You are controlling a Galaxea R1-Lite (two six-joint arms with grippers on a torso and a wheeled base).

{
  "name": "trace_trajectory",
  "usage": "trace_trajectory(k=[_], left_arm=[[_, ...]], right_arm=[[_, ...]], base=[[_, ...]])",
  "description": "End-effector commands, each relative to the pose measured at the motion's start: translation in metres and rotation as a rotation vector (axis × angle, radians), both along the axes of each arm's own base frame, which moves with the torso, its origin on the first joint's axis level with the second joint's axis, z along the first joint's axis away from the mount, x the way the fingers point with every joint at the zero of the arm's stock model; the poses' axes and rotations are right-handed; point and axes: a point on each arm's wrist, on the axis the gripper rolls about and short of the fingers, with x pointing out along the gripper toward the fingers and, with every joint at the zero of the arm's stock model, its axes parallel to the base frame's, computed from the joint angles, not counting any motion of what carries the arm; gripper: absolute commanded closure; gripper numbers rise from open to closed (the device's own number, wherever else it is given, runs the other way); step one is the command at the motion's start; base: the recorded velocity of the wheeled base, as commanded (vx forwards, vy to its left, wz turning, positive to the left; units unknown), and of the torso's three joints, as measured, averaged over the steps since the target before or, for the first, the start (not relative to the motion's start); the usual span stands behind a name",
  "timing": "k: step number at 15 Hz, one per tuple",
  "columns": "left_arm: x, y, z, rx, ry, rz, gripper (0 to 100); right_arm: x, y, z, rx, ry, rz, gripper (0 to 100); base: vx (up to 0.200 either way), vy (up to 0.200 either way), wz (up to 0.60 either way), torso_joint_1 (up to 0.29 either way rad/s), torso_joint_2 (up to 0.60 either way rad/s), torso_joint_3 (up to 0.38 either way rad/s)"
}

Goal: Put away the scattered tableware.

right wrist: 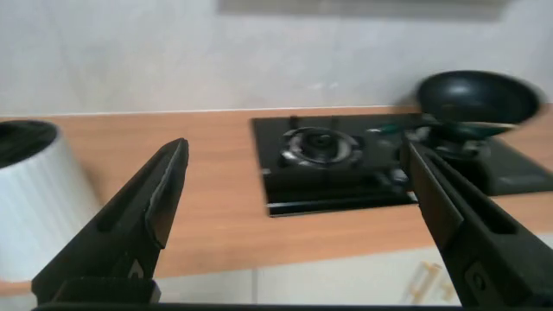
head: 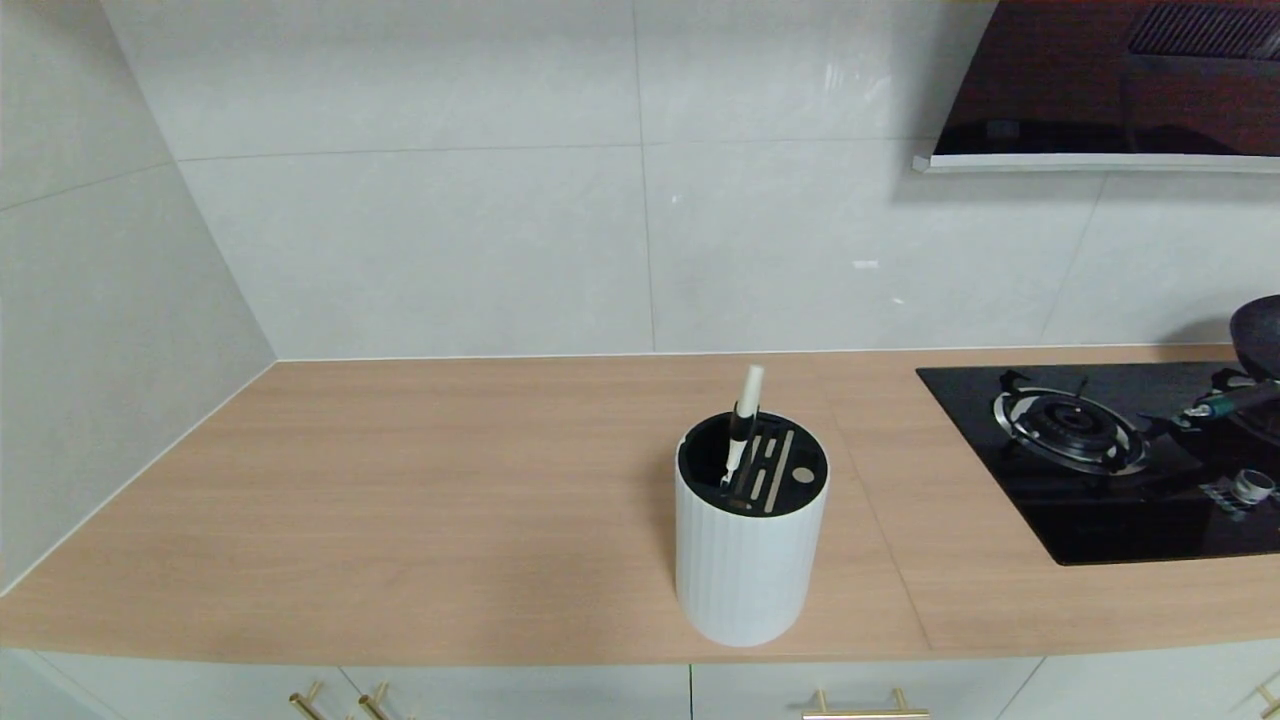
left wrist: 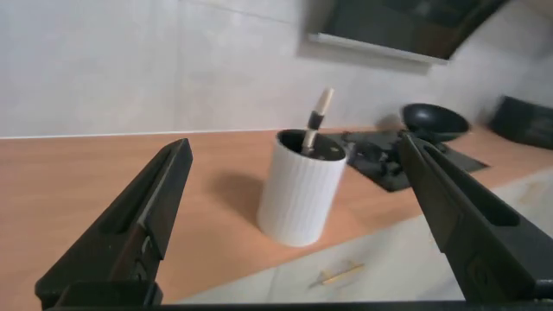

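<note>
Utensil [head: 745, 420], cream-and-black handle, leans in ribbed white holder [head: 748, 570]; left claw [left wrist: 292, 149] and right claw [right wrist: 294, 149] apart

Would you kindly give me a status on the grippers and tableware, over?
Left gripper open, empty. Right gripper open, empty. One utensil standing in white holder on counter. Stove off right, apart from holder.

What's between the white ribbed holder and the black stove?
Bare wood-grain countertop, by the head view, separates the white ribbed utensil holder from the black glass stove.
</note>
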Motion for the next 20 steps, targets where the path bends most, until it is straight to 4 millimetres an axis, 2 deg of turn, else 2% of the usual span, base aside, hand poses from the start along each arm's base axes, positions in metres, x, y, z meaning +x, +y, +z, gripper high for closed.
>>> trace_trajectory(k=[1, 3, 4, 6, 8, 10, 13, 17, 20], left_arm=[[-0.017, -0.002, -0.012, 0.006, -0.111, 0.06, 0], [-0.006, 0.0, -0.032, 0.055, -0.106, 0.183, 0], [-0.002, 0.003, -0.041, 0.097, -0.02, 0.314, 0], [0.003, 0.006, -0.06, 0.213, 0.15, 0.456, 0], [0.004, 0.006, -0.076, 0.276, 0.305, 0.467, 0], [0.004, 0.006, -0.075, 0.275, 0.287, 0.469, 0], [0.004, 0.006, -0.075, 0.271, 0.288, 0.468, 0], [0.004, 0.006, -0.075, 0.265, 0.29, 0.468, 0], [0.004, 0.006, -0.075, 0.265, 0.29, 0.468, 0]], right_arm=[[-0.017, 0.002, -0.017, -0.002, -0.08, -0.061, 0], [-0.009, 0.0, -0.029, 0.023, -0.062, -0.136, 0], [0.003, 0.0, -0.051, 0.022, -0.011, -0.147, 0], [0.013, 0.0, -0.072, 0.026, 0.024, -0.132, 0], [0.014, 0.002, -0.077, 0.072, 0.052, -0.067, 0], [0.015, 0.002, -0.086, 0.084, 0.142, -0.04, 0], [0.015, 0.005, -0.086, 0.152, 0.133, 0.085, 0], [0.015, 0.007, -0.09, 0.066, 0.192, 0.189, 0], [0.015, 0.008, -0.09, 0.069, 0.192, 0.217, 0]], base=[[0.0, 0.0, 0.0, 0.0, 0.0, 0.0], [0.0, 0.0, 0.0, 0.0, 0.0, 0.0], [0.0, 0.0, 0.0, 0.0, 0.0, 0.0], [0.0, 0.0, 0.0, 0.0, 0.0, 0.0], [0.0, 0.0, 0.0, 0.0, 0.0, 0.0], [0.0, 0.0, 0.0, 0.0, 0.0, 0.0], [0.0, 0.0, 0.0, 0.0, 0.0, 0.0], [0.0, 0.0, 0.0, 0.0, 0.0, 0.0], [0.0, 0.0, 0.0, 0.0, 0.0, 0.0]])
